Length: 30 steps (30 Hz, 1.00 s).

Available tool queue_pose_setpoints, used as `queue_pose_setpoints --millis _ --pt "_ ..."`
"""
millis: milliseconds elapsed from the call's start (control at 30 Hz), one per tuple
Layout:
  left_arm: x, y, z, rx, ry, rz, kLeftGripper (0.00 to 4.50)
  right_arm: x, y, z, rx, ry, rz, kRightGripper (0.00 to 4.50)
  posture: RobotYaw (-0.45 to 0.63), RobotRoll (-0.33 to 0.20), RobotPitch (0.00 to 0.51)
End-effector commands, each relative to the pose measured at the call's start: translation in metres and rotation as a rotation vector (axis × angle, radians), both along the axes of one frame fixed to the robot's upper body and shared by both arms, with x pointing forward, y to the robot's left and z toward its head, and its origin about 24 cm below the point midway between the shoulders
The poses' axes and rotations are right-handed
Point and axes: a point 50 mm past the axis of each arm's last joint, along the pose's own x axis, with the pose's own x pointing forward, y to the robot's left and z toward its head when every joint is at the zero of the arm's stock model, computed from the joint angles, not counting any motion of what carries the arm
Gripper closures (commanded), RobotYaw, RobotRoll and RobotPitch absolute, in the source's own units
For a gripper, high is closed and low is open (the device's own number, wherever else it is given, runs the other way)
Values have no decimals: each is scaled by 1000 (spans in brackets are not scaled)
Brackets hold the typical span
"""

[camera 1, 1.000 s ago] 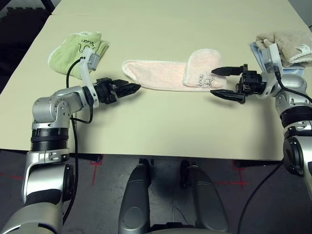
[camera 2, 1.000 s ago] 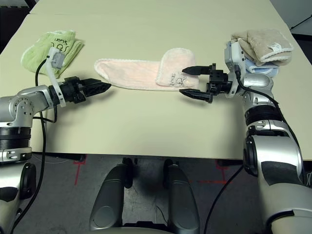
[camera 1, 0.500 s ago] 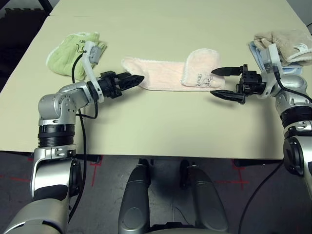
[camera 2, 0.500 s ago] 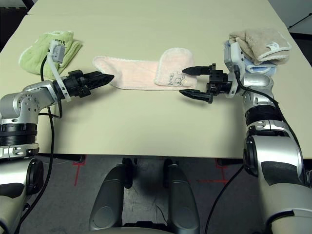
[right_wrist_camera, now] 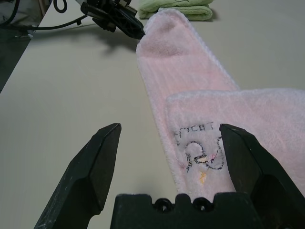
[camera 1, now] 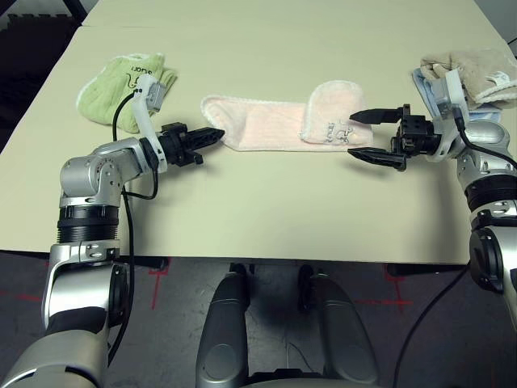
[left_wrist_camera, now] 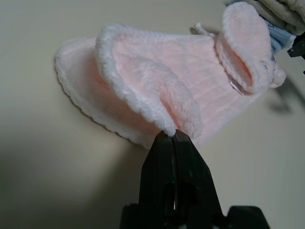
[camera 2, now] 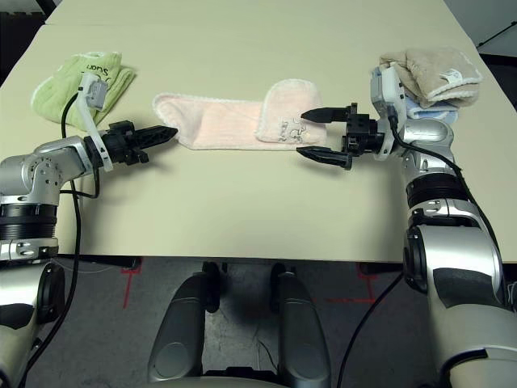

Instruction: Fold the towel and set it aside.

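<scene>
The towel (camera 1: 266,123), pale pink with white looped trim, lies across the middle of the table, and its right end is folded over with a small embroidered mark on top. My left gripper (camera 1: 216,134) is shut on the near left edge of the towel (left_wrist_camera: 143,86); the pinched fold rises at the black fingertips (left_wrist_camera: 174,143). My right gripper (camera 1: 359,136) stands open just off the towel's right end, one finger above and one below, touching nothing. In the right wrist view the towel (right_wrist_camera: 190,90) stretches away between those wide fingers (right_wrist_camera: 102,152).
A light green towel (camera 1: 121,81) lies at the far left behind my left arm. A beige towel (camera 1: 472,65) is stacked on a light blue one (camera 1: 428,89) at the far right by my right wrist. The tan table (camera 1: 266,210) is bare in front of the towel.
My left gripper reached the towel's left end, closed on its edge and drew back slightly to the left. The right gripper stayed open in place.
</scene>
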Motion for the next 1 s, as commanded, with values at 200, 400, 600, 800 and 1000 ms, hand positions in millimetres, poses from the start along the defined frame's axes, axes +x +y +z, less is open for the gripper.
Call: queue_pose_setpoints --millis 200,400,600,800,1000 --pt "1 30 12 260 -36 -49 4451 -2 -2 -3 -6 9 -5 0 63 0 245" --pt "6 41 28 379 -74 -79 4451 -1 -1 -4 -7 11 -3 0 67 0 246" --pt "12 47 33 475 -114 -63 4451 -1 0 -4 -7 12 -1 0 67 0 245" --pt "-2 57 35 497 -44 -99 2754 -1 0 -4 -7 14 -1 0 70 0 251" --pt "-28 65 51 462 16 -142 516 -2 -1 -4 0 23 6 0 78 0 252"
